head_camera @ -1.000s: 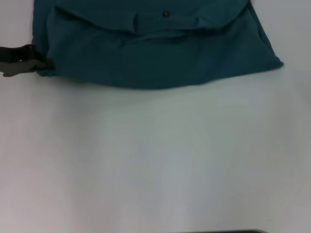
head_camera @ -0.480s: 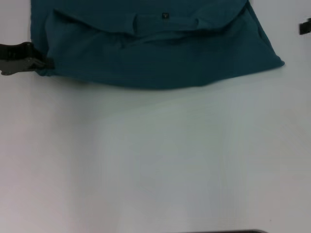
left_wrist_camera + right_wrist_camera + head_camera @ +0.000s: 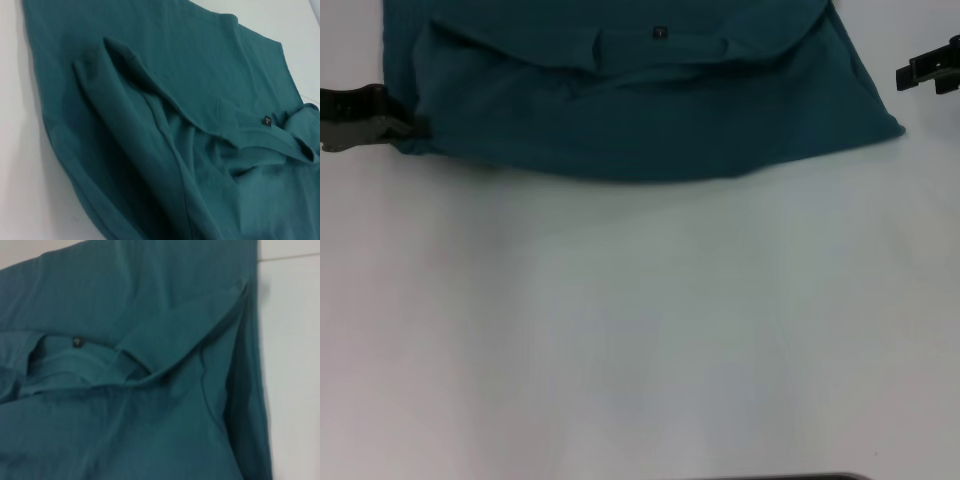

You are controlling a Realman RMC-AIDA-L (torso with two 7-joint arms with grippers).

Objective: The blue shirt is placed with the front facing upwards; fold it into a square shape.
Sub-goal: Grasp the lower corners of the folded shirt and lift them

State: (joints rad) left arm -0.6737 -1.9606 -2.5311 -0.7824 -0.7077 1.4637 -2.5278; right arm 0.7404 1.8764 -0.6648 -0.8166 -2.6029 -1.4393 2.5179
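Left gripper: at the left edge of the head view, upper part, reaching in level from the side; fingertips pinched together on the lower left corner of the blue shirt.

Right gripper: at the upper right edge of the head view, only partly in frame, clear of the cloth and just beside its right edge; spread of the fingers not discernible.

Blue shirt: across the top of the head view on the white table, partly folded, a flap of cloth doubled over along the upper part, lower edge curved, lower right corner drawn to a point. Small black neck label at upper centre, also visible in the left wrist view and the right wrist view. Folds and creases around the collar.
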